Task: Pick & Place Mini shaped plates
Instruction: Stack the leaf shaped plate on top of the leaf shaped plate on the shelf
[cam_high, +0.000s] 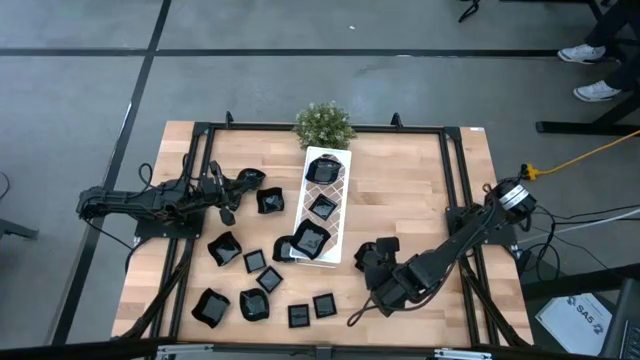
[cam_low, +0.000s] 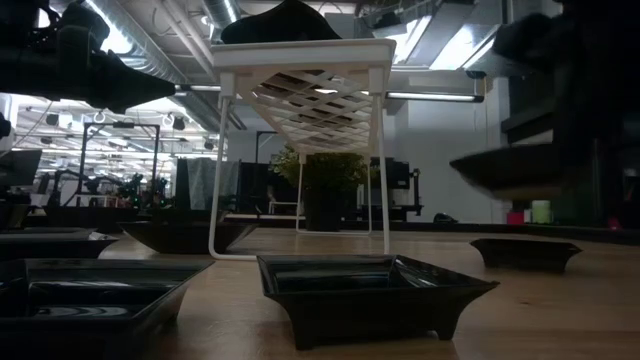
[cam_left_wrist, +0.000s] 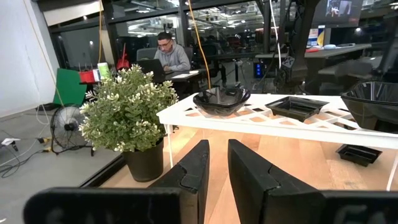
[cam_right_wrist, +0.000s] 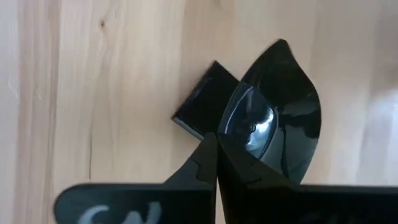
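Several glossy black mini plates (cam_high: 250, 262) lie on the wooden table, mostly left of and in front of the white lattice tray (cam_high: 340, 190). The tray stands raised on thin legs (cam_low: 381, 150) and carries three plates (cam_high: 322, 168). My right gripper (cam_high: 368, 260) (cam_right_wrist: 216, 155) hovers right of the tray's near end, shut on a wavy-edged black plate (cam_right_wrist: 273, 106) (cam_low: 510, 170). A small square plate (cam_right_wrist: 199, 106) sits on the wood below it. My left gripper (cam_high: 226, 200) (cam_left_wrist: 219, 168) is left of the tray, slightly open and holding nothing, with a plate (cam_high: 248, 178) close beside it. My right gripper pinches the wavy plate by its rim (cam_right_wrist: 235, 134) between both fingers, coming from above and pointing down. The plate is lifted clear of the table, roughly level in the low view, and juts out to one side of the fingers.
A small green potted plant (cam_high: 323, 123) (cam_left_wrist: 127, 112) stands at the tray's far end. Black frame rails (cam_high: 450, 170) run along the table's sides. Bare wood (cam_high: 400, 185) lies right of the tray. A person (cam_left_wrist: 171, 53) sits at a desk in the room beyond.
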